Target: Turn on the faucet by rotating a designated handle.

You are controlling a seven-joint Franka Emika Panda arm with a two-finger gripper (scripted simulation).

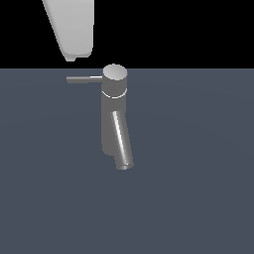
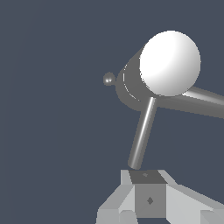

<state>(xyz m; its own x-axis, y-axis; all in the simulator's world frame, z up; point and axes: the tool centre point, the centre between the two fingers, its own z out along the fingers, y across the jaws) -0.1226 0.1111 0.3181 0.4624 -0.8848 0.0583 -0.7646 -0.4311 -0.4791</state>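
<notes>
The faucet (image 1: pixel 114 106) is a grey upright cylinder with a flat round cap and a thick slanted spout (image 1: pixel 121 141). Its handle (image 1: pixel 83 79), a thin grey rod, sticks out from the cap toward the exterior view's left. In the wrist view the cap (image 2: pixel 169 63) looks bright white, and the handle (image 2: pixel 143 133) runs from under it toward my gripper (image 2: pixel 145 176). The rod's free end stops just short of the fingertips. The fingers sit together with no gap and nothing between them. The exterior view shows my light grey gripper, just above the handle.
The faucet stands on a flat dark blue-grey surface (image 1: pixel 198 188). A small grey knob (image 2: pixel 109 79) shows beside the faucet body in the wrist view. No other objects are in sight.
</notes>
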